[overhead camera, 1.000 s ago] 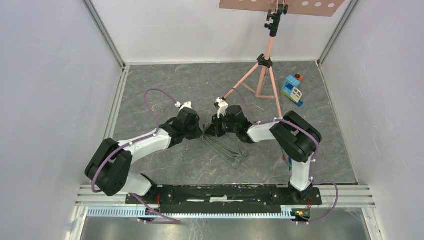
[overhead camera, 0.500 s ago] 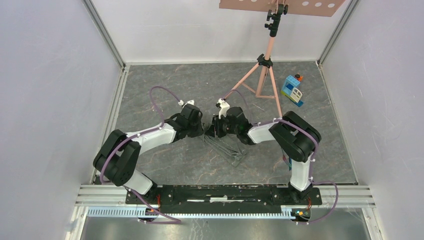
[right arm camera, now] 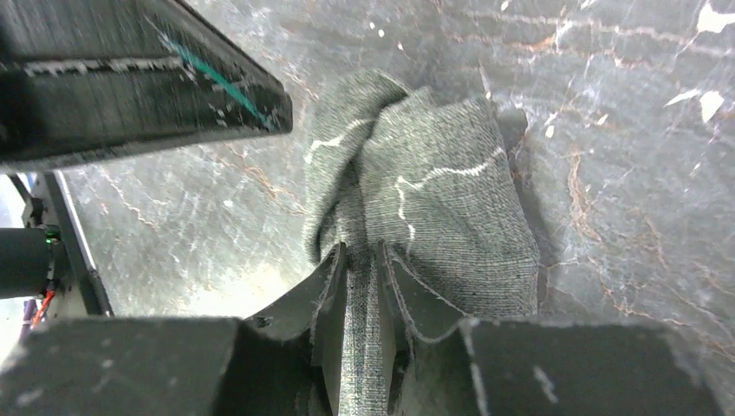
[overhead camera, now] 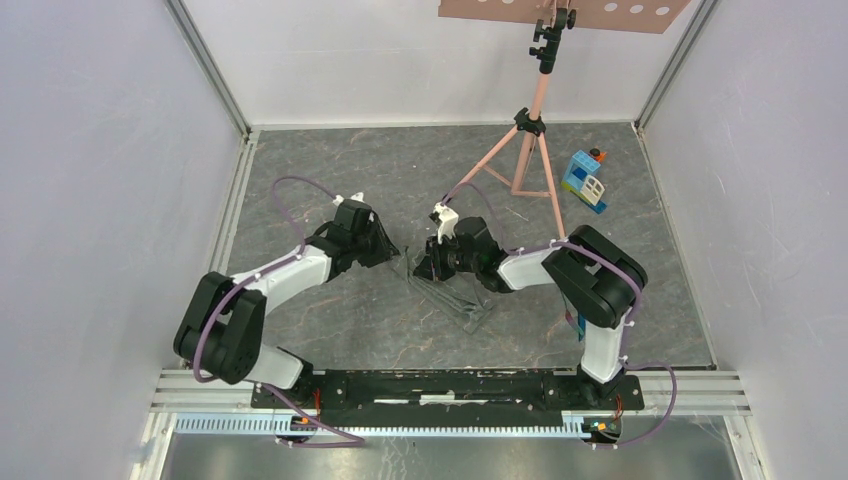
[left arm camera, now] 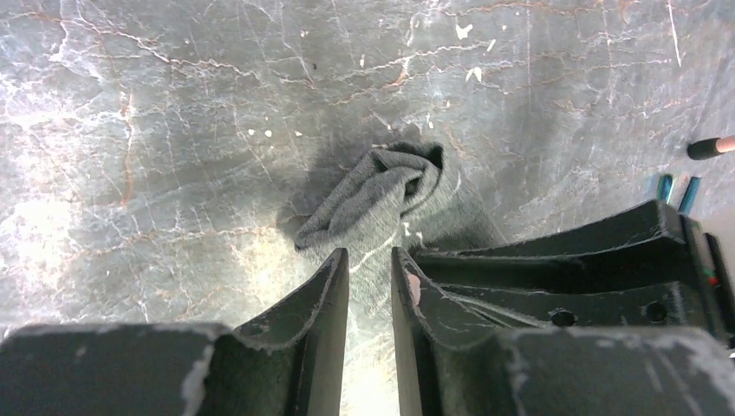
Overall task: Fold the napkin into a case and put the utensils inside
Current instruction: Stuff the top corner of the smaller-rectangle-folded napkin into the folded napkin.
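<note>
napkin (overhead camera: 455,298) mid-floor, bunched into a strip, long axis diagonal, far end at the grippers, near end toward right base | right gripper (right arm camera: 362,253) part open at far end, cloth between fingers, clear only in right wrist | left gripper (left arm camera: 370,258) narrow gap, cloth just ahead | utensils (left arm camera: 690,195) teal tips, left wrist only | bare floor left of napkin, tripod (overhead camera: 530,150) behind

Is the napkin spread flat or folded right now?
Bunched, not spread: the napkin lies crumpled in loose folds, one end between the right pincer's parted fingers.
</note>
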### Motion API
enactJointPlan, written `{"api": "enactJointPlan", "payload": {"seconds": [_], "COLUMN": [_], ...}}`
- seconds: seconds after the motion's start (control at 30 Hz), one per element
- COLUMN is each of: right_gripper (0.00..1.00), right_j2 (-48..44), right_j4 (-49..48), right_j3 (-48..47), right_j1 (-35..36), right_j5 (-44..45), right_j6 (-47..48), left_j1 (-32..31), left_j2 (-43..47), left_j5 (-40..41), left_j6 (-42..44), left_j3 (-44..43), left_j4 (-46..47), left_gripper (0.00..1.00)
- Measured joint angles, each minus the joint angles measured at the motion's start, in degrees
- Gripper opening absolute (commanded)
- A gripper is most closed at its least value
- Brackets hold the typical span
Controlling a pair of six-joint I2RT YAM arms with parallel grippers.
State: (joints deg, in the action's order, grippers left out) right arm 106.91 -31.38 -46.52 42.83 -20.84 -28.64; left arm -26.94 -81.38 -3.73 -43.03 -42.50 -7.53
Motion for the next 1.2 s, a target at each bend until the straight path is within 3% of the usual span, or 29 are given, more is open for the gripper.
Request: {"api": "enactJointPlan", "payload": {"seconds": [0.2,0.43,0.6,0.9,1.1,1.2], "right_gripper": [0.11,0.13,0.18,0.08,0.10,0.18], "right_j2": [1.9,0.9,-0.6,4.0,6.0,5.6], "right_j4": [-1.2,0.3,3.0,1.7,-1.5,-1.4], "right_j3": [0.0,0.0,-0.7,-5.0,-4.7,-4.5], "right_j1": [1.2,1.8,1.3,1.5,2.1,1.6], "right_j5": [1.0,2.0,1.9,1.6,1.5,1.4], "right_j6": [0.5,2.7,3.0,1.4,-0.5,-0.8], "left_j1": [1.4,1.4,1.4,1.4,1.4,1.4], "left_j2": [-5.7,-9.4,-9.2,-5.7,-5.7,-5.4], "left_j5": [-4.7,-5.5,-5.2,-5.2,-4.8,-4.2], "left_j6": [0.0,0.0,0.0,0.0,0.0,0.0], "left_j3": [0.0,-1.0,-1.9,-1.9,-1.9,-1.9], "left_j4": [3.8,4.7,2.9,0.3,-0.1,-0.5], "left_gripper": [0.28,0.27,0.32,0.32,0.33,0.40]}}
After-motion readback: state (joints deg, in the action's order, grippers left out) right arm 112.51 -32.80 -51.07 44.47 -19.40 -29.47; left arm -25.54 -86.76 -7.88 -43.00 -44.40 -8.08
